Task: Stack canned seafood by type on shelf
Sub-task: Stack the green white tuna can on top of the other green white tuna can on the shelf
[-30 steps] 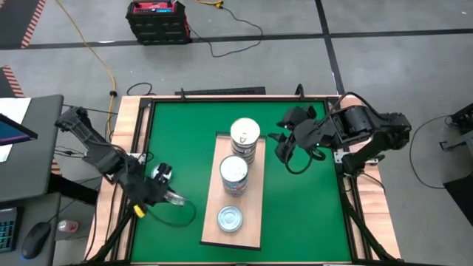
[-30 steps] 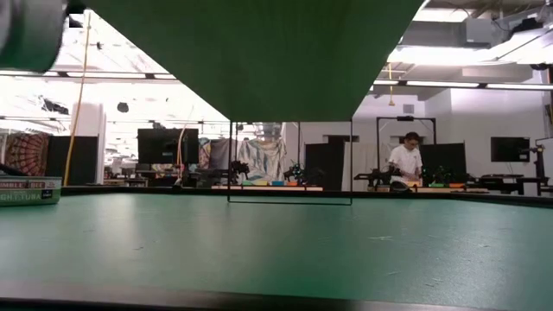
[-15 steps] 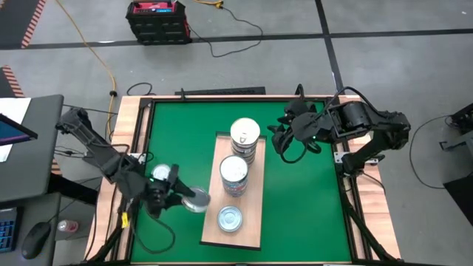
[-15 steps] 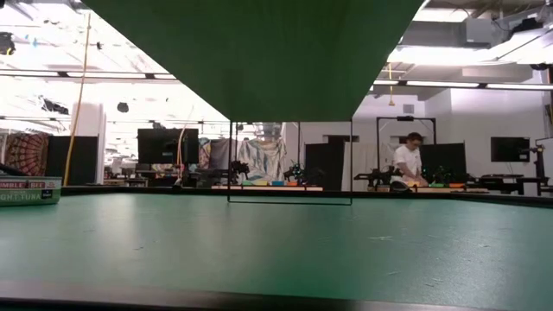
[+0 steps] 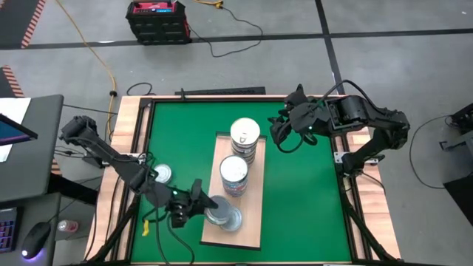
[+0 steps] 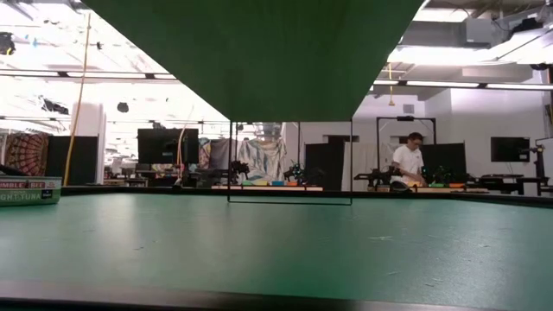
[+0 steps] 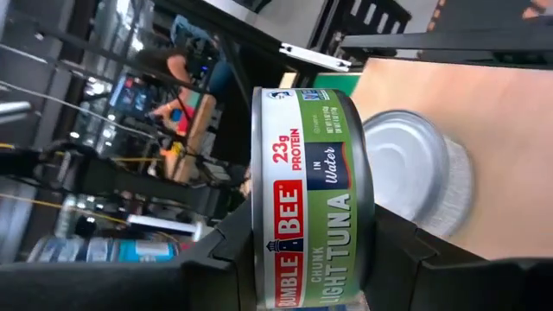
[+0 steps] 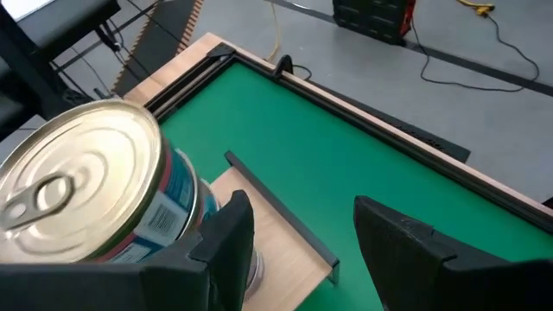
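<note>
Green-labelled tuna can [image 7: 313, 203] sits clamped in the left end effector [image 5: 198, 205], held just above a silver can [image 7: 415, 177] lying on the shelf [image 5: 255, 199]. Right end effector [image 8: 298, 229] hovers open and empty beside the far stack [image 5: 244, 139].

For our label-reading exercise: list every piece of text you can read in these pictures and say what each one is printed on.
"BUMBLE BEE", "CHUNK LIGHT TUNA", "In Water", "23g PROTEIN": on the green-labelled tuna can held in the left hand.
"...MBLE BEE" and "...IGHT TUNA", cut off by the picture's edge: on the can at the table's edge in the low view.
Small print on the blue-labelled can in the right wrist view: too blurred to read.
</note>
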